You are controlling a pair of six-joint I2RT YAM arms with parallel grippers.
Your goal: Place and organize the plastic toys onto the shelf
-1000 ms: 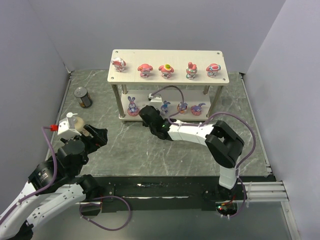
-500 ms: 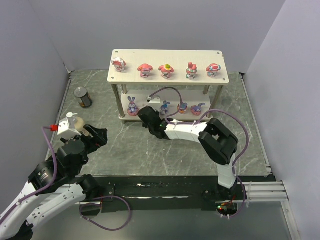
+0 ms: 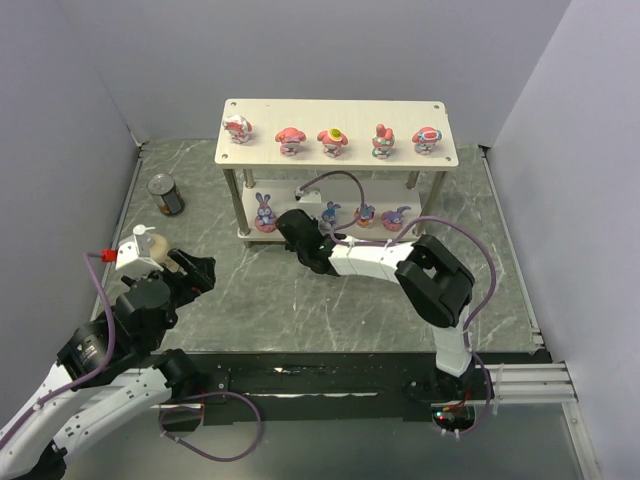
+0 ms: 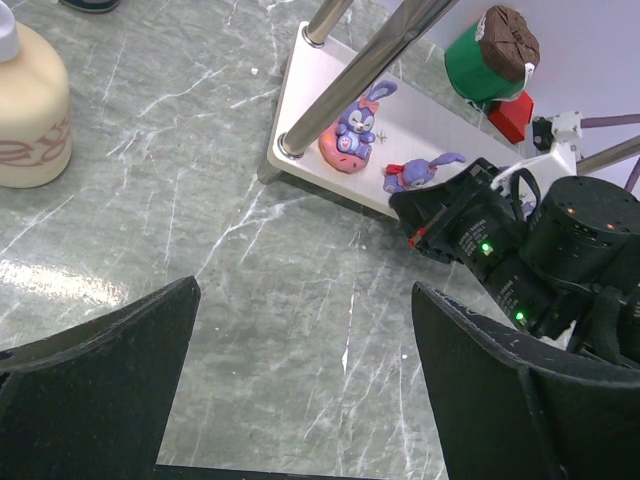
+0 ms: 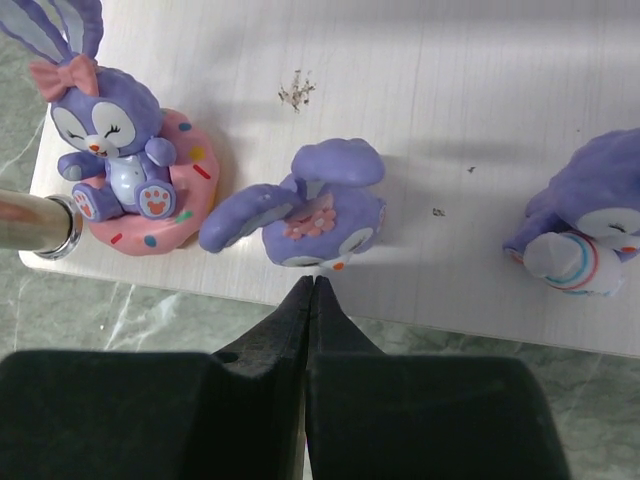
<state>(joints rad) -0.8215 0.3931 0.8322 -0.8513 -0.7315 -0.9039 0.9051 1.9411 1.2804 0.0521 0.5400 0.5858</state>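
The right claw (image 5: 312, 285) is clenched, its two fingers pressed flat together with nothing between them. Just beyond its tips a purple rabbit toy (image 5: 320, 215) lies tipped over near the front edge of the shelf's lower board (image 5: 450, 120). The tips come right up to it, and they may be touching it, though the wrist view does not settle that. To the left of the claw on the same board a rabbit on a pink doughnut (image 5: 120, 170) sits upright; to the claw's right is a third purple toy (image 5: 585, 235). Above the claw, on the top board of the shelf (image 3: 340, 108), five pink and red toys (image 3: 333, 140) stand in a row.

The left claw (image 4: 310, 390) is released, fingers spread wide and empty, over the bare bench (image 4: 200, 250). A pump bottle (image 4: 30, 110) stands ahead of it to its left, and the shelf lies well ahead.
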